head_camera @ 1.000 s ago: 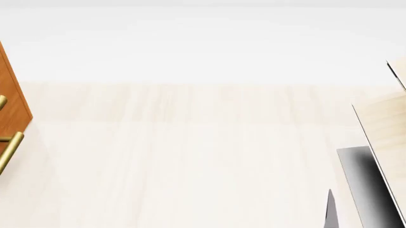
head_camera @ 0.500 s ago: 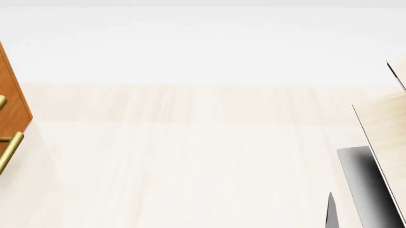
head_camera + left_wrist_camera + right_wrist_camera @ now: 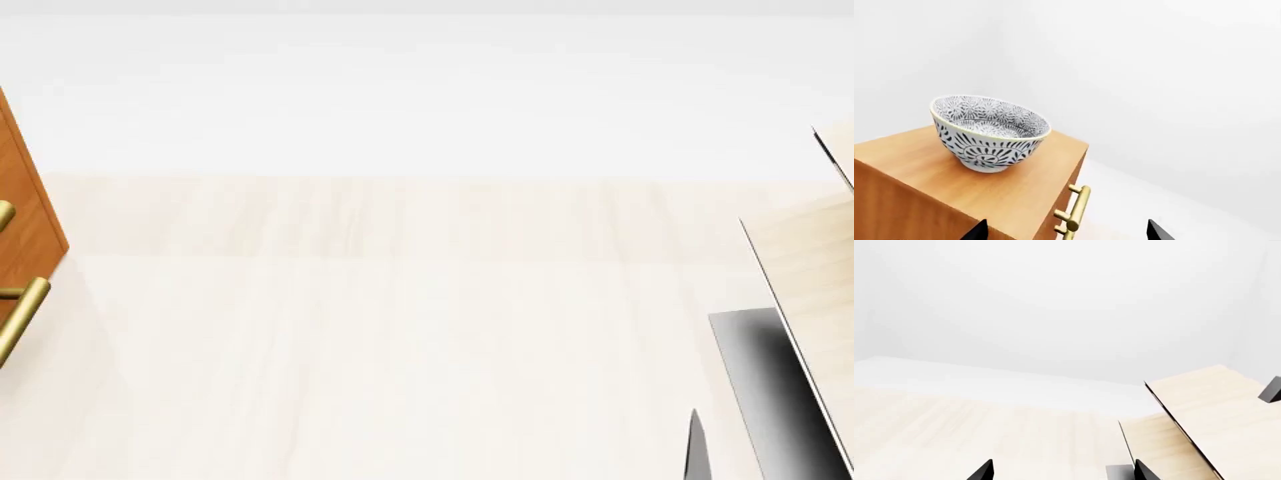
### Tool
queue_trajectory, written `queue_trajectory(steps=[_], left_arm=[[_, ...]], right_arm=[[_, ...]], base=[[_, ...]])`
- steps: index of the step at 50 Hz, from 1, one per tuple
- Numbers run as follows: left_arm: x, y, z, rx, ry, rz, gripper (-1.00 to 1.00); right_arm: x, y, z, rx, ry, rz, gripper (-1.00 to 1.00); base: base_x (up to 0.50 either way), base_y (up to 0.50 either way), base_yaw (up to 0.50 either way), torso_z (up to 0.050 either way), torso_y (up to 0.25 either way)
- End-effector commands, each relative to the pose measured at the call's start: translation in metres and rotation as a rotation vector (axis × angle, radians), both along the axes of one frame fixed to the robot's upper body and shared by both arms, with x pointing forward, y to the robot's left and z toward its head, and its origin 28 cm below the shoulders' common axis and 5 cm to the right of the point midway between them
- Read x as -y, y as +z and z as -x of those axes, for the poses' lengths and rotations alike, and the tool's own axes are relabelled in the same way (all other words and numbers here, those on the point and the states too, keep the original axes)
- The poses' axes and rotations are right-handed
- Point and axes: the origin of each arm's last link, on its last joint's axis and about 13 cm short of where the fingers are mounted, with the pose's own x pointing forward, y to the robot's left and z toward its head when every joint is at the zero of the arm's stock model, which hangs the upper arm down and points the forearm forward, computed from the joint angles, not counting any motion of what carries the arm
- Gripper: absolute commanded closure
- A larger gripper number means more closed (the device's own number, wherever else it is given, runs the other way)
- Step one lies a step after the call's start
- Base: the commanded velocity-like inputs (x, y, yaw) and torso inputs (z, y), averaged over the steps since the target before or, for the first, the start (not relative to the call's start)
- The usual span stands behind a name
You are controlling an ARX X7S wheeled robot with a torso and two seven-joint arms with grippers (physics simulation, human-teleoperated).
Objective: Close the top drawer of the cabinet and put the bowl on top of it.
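1. Bowl stands upright on the flat top of the cabinet, seen from the left wrist camera, near the top's middle and clear of its edges.
2. Just below that top, a brass handle juts from the cabinet's front; the drawer face itself is too edge-on to tell whether it sits flush.
3. Left tool shows only two dark tips, set apart with nothing between them, short of the cabinet.
4. In the head view the cabinet sits at the far left edge, pale floor in the middle, and a pale wood structure at the right.
5. Right tool has its tips spread wide, holding nothing, over the floor.
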Motion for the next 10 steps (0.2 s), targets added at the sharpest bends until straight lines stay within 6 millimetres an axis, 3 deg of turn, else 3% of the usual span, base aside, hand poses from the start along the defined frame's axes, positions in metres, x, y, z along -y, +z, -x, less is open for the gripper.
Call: queue_trajectory(steps=[1,10], left_arm=[[0.015,-0.023,0.02,-0.005,-0.055,-0.097,-1.0],[0.021,-0.037,0.036,0.007,-0.084,-0.145,-1.0]], right_arm=[[-0.002,0.002,0.001,0.003,0.005,0.002,-1.0],[-0.001,0.0,0.001,-0.001,0.002,0.0,-1.0]], base=[[0.0,0.0,0.0,0.0,0.0],[0.0,0.0,0.0,0.0,0.0]])
